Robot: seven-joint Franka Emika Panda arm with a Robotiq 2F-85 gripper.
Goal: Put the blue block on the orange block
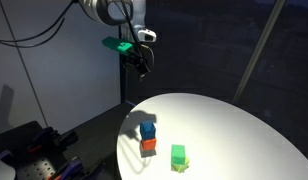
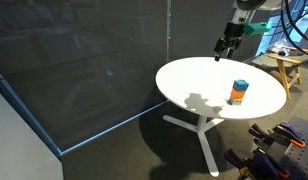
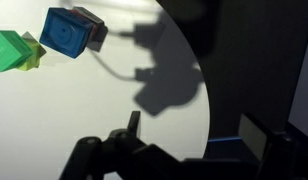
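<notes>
Blue block stacked on orange block | green block nearby | jaws spread apart, holding nothing

The table has a smooth, matt white top that takes soft shadows without glare; its legs look like white-painted metal. The blue block shows a smooth satin face, plastic or painted wood, and so does the orange block. The green block looks brighter and glossier. The gripper is matt black. A stool past the table's edge looks like bare wood.
</notes>
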